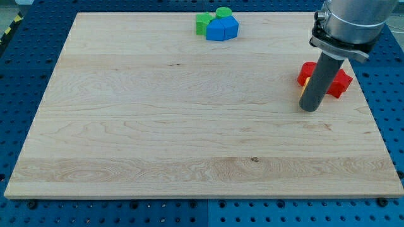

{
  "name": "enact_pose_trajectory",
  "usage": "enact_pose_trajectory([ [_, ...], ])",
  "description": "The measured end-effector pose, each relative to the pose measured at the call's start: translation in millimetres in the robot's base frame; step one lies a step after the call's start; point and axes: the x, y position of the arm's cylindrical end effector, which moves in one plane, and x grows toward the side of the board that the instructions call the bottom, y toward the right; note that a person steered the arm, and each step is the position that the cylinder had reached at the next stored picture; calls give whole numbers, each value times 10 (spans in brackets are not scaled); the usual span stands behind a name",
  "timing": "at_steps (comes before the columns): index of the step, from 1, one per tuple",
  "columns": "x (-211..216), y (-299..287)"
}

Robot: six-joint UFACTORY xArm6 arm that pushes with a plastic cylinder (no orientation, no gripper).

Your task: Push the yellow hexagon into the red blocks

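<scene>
Ok, my tip [310, 108] sits at view's right, just in front of red blocks [339, 81]; yellow hexagon [304, 82] barely visible behind rod (mostly hidden); no claw on this rig; blue/green blocks [218, 25] at table [158, 126] top

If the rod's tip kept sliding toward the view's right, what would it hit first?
Probably the red block on the rod's right, not the yellow block, a sliver showing on the rod's left. The rod hides most of it, so depth is unclear.

Board [158, 139] lies open; red blocks [341, 81] right, green-blue cluster [218, 25] top, perhaps touching.
</scene>
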Motion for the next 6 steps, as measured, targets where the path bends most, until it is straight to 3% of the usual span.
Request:
enact_pose_trajectory([
  [6,-154,-18],
])
